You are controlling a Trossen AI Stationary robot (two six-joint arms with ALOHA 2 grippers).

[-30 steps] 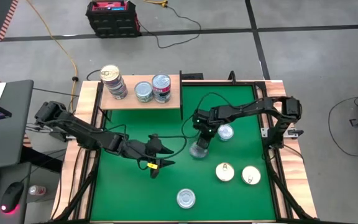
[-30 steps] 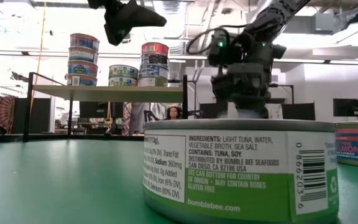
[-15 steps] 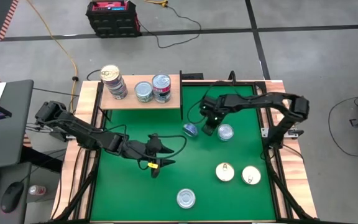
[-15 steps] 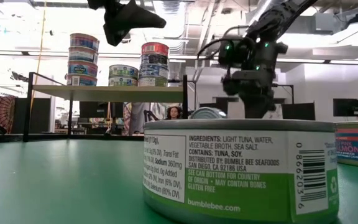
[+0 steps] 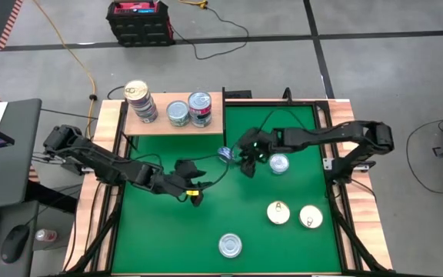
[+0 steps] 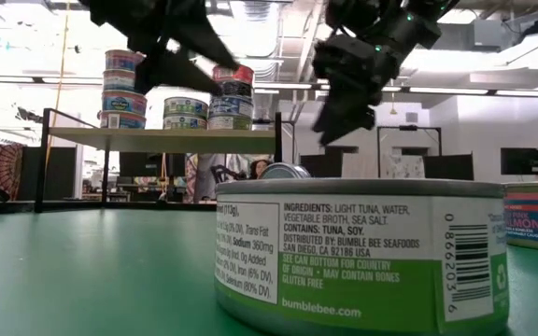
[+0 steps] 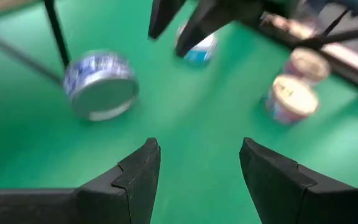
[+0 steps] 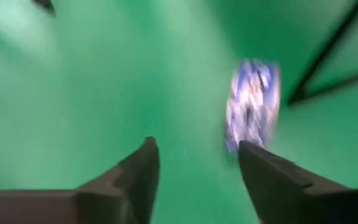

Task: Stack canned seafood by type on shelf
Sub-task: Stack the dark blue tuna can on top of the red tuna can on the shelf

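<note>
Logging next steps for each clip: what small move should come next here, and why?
Probably bring the right gripper onto the blue tin and close. That tin lies tipped on the green mat near the shelf, outside the right gripper, whose fingers stand open and already face it.

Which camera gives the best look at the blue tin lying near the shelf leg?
The left wrist view: the blue tin lies tilted on the green mat, lid and label both visible. The high view shows it small beside the shelf; the right wrist view blurs it; the low view shows only its top behind the front can.
</note>
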